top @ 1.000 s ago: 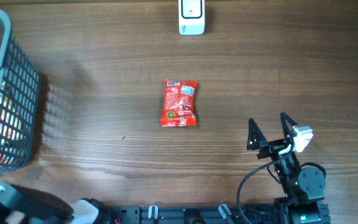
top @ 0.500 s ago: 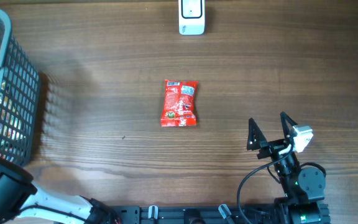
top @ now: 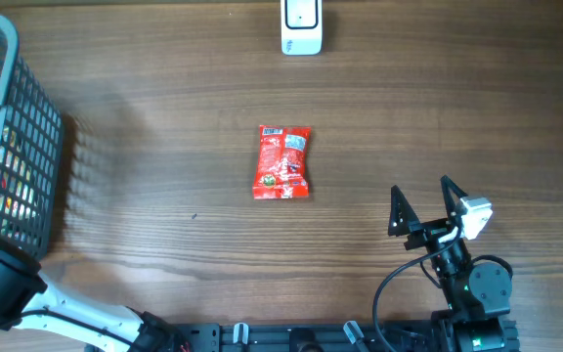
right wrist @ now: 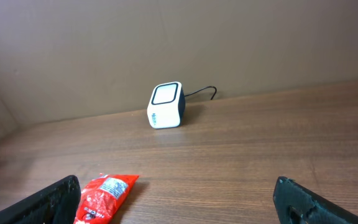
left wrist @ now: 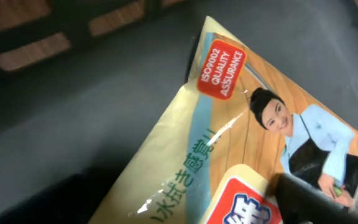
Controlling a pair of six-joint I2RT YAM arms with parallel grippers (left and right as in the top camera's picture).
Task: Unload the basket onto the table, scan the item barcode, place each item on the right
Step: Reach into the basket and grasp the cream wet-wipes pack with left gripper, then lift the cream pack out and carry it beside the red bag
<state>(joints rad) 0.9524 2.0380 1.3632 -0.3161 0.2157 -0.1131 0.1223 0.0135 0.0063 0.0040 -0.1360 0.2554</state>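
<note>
Soft even light, left-wrist view dim, blurry

Snack packet (top: 282,162): red, white label strip. Scanner (right wrist: 166,107): white, black window. Basket (top: 32,156): grey grid. Table (top: 164,98): brown woodgrain. Pouch (left wrist: 185,155): cream, orange-red badge.

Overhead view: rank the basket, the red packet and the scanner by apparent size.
1. basket, largest even though cropped.
2. red packet.
3. scanner, top cut off by the frame, so unsure against the packet.
</note>
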